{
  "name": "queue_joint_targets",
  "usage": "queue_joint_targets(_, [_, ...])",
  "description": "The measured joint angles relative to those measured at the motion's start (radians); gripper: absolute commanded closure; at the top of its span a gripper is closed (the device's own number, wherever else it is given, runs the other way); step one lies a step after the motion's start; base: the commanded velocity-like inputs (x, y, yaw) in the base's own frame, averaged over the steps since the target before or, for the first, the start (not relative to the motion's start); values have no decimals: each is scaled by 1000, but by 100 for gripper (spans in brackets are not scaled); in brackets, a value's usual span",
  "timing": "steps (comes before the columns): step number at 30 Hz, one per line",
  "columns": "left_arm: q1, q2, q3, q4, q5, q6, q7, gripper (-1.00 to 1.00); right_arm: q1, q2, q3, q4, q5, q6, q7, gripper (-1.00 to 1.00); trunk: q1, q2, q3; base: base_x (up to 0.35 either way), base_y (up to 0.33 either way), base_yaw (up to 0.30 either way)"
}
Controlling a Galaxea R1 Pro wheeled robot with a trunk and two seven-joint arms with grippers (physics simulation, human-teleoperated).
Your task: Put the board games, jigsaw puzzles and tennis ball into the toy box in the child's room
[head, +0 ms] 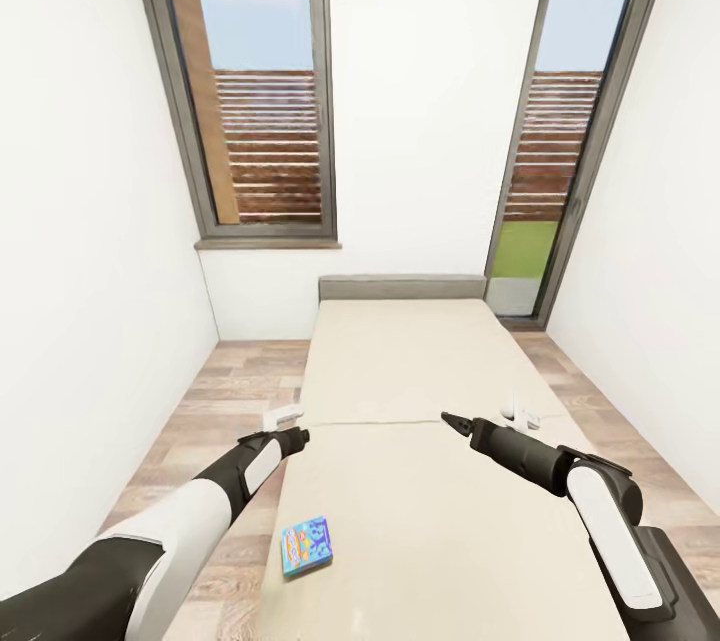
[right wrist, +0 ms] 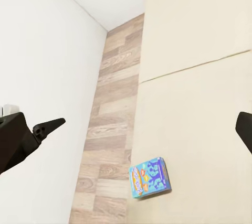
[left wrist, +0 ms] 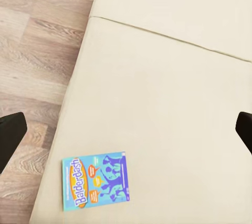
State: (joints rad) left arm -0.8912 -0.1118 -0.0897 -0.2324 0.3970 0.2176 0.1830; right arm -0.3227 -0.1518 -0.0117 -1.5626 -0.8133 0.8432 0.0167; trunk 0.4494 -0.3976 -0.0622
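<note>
blue board game (head: 306, 546) between outstretched arms

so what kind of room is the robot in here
Most likely a small bedroom. A low bed with a plain beige mattress and grey headboard runs down the middle, on wood-plank floor, between white walls with tall grey-framed windows. A blue board game lies on the mattress, which hints at a child's room.

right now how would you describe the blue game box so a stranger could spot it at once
Start at the wide beige bed running down the middle of the room toward the windows. The game box lies flat on the mattress at the near end, close to the edge on the robot's left. It is small and blue with an orange title band, alone on plain fabric.
</note>
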Motion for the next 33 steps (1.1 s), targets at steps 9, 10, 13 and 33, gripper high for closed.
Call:
queue_joint_targets(9, [0, -1, 0, 0, 0, 0, 0, -100, 0, 0, -1, 0, -4, 0, 0, -100, 0, 0, -15, 0, 0, 0])
queue_joint_targets(10, [0, -1, 0, 0, 0, 0, 0, -100, 0, 0, -1, 0, -4, 0, 0, -100, 0, 0, -17, 0, 0, 0])
queue_joint_targets(13, [-1, -1, 0, 0, 0, 0, 0, -100, 0, 0, -1, 0, -4, 0, 0, -100, 0, 0, -22, 0, 0, 0])
queue_joint_targets(33, [0, -1, 0, 0, 0, -3, 0, -100, 0, 0, -1, 0, -8, 0, 1, -100, 0, 0, -55, 0, 0, 0])
